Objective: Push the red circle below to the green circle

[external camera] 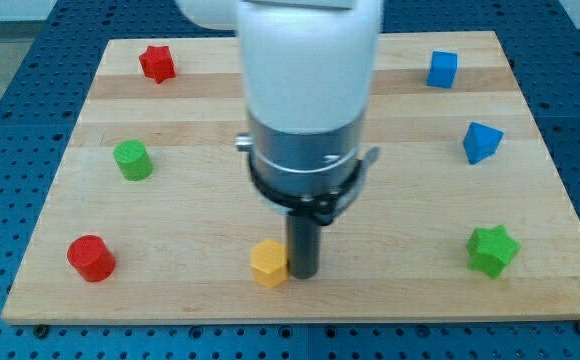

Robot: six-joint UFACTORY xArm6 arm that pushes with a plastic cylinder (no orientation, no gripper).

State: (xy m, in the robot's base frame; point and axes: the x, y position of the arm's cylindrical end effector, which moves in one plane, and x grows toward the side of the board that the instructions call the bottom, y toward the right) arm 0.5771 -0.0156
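Note:
The red circle (pixel 91 258) lies near the board's bottom left corner. The green circle (pixel 131 160) lies above it and a little to the right, at the left side of the board. My tip (pixel 304 273) rests on the board near the bottom middle, touching or almost touching the right side of a yellow block (pixel 269 263). The tip is far to the right of the red circle, with the yellow block between them.
A red star-shaped block (pixel 157 63) lies at the top left. A blue cube (pixel 442 69) lies at the top right, a blue block (pixel 481 142) below it, and a green star (pixel 492 250) at the bottom right. The arm's white body (pixel 308 90) hides the board's top middle.

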